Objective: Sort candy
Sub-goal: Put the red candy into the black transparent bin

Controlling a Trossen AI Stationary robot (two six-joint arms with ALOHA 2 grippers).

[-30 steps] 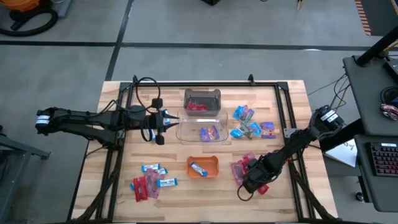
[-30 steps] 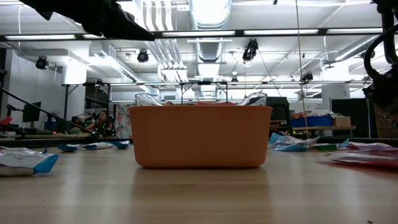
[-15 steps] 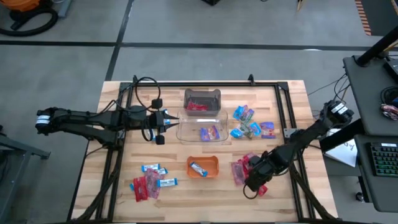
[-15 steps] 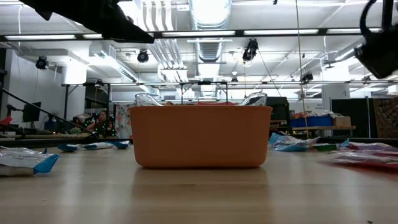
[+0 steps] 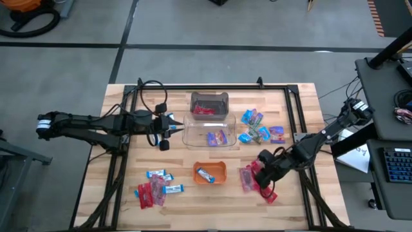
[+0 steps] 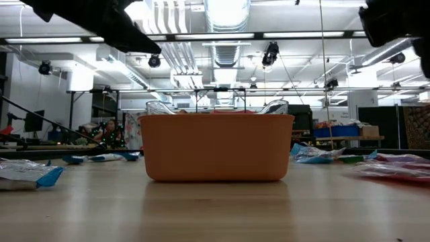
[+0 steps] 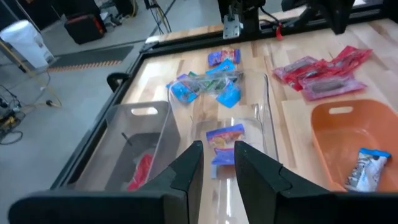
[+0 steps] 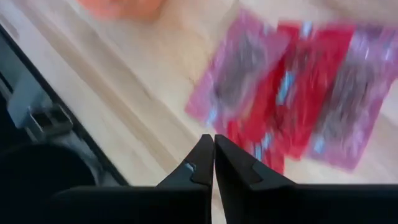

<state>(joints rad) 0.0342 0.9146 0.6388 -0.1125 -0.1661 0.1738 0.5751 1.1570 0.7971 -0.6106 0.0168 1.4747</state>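
Hovering over the red packets (image 5: 248,178) near the table's right front, the right gripper (image 5: 262,176) has its fingers pressed together with nothing visible between them in its wrist view, so it looks clenched and empty, probably poised above that pile to choose a packet. The left gripper (image 7: 217,163) waits beside the clear bins, its two fingers standing a narrow gap apart and holding nothing, aimed toward the bin (image 5: 209,136) that holds a purple-wrapped sweet (image 7: 224,137). The candy lies in groups, which suggests sorting is partly done: red sweets in the farther clear bin (image 5: 209,103), one blue-and-white bar (image 5: 206,174) in the orange tray (image 5: 210,173), a loose cluster of blue and purple wrappers (image 5: 259,127) right of the bins, and a mixed heap of red packets and blue-and-white bars (image 5: 156,185) at the left front. The tray sits between the two front heaps, so any packet carried from the right pile toward the bins must pass over or beside it, and the packets overlap, which could make picking one alone awkward
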